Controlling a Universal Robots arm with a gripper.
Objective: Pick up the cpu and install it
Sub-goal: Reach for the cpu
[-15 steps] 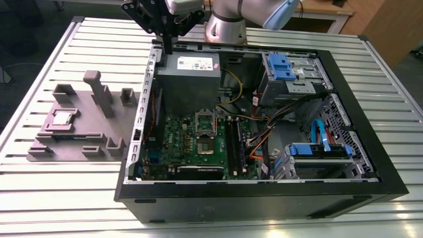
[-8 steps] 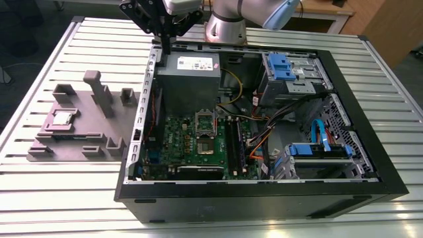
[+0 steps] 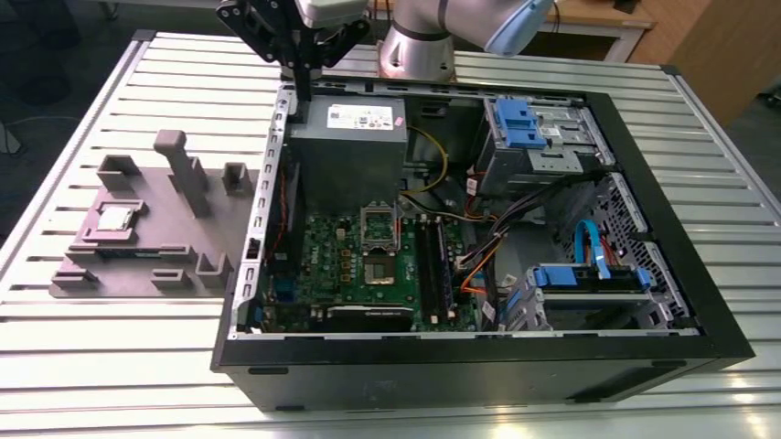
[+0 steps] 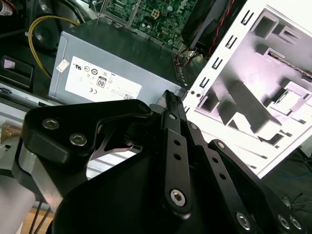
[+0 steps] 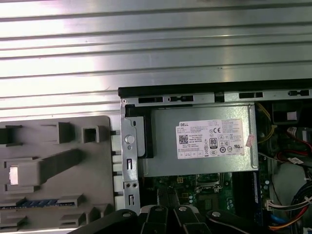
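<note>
Cpu (image 3: 116, 218), a small flat silver-topped square chip, lies on the grey plastic fixture (image 3: 146, 265) beside the open black computer case (image 3: 488, 357). The black tool (image 3: 299, 87) hangs closed and empty over the case's edge.

On the worktop (image 3: 110, 366), across the middle and the exterior view's right: an open computer case (image 3: 488, 370). Just beside its left wall, also on the worktop: a fixture plate (image 3: 146, 265), with the cpu (image 3: 116, 218) seated in a recess on its left half. Inside the case: power supply (image 3: 347, 137) in the far left corner, motherboard (image 3: 324, 265) nearer than it, socket (image 3: 380, 233) near the board's middle, drive cage (image 3: 537, 137) at far right, another drive bay (image 3: 592, 279) at near right. Above the case's far left corner: the end effector (image 3: 300, 87), well apart from the cpu.
</note>
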